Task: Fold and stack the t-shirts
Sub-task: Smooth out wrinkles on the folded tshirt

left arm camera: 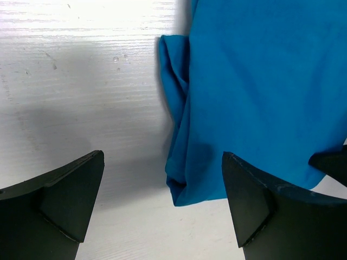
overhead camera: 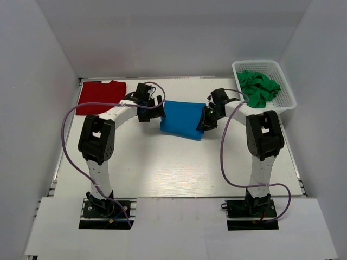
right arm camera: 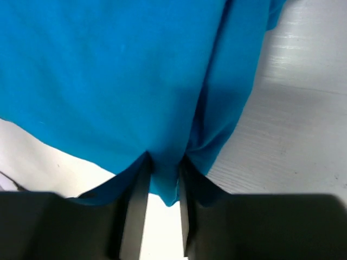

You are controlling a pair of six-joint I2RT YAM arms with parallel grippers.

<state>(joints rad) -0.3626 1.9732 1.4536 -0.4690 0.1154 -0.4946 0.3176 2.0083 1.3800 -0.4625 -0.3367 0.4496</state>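
On white counter (overhead camera: 162, 168), bright blue cloth t-shirt (overhead camera: 181, 119): pinched at one edge by right hand (right arm camera: 162, 176), straddled opposite by wide-open left hand (left arm camera: 162, 162). Best to close left before lifting.

Blue t-shirt (overhead camera: 181, 120) folded mid-table, dark red t-shirt (overhead camera: 100, 97) flat far left

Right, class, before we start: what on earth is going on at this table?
Two robot arms are working on the blue t-shirt, which lies partly folded in the middle of the table. The right gripper pinches its right edge. The left gripper hangs open over its left edge, gripping nothing. A red t-shirt lies flat at the far left, and green cloth sits bunched in a white basket at the far right.
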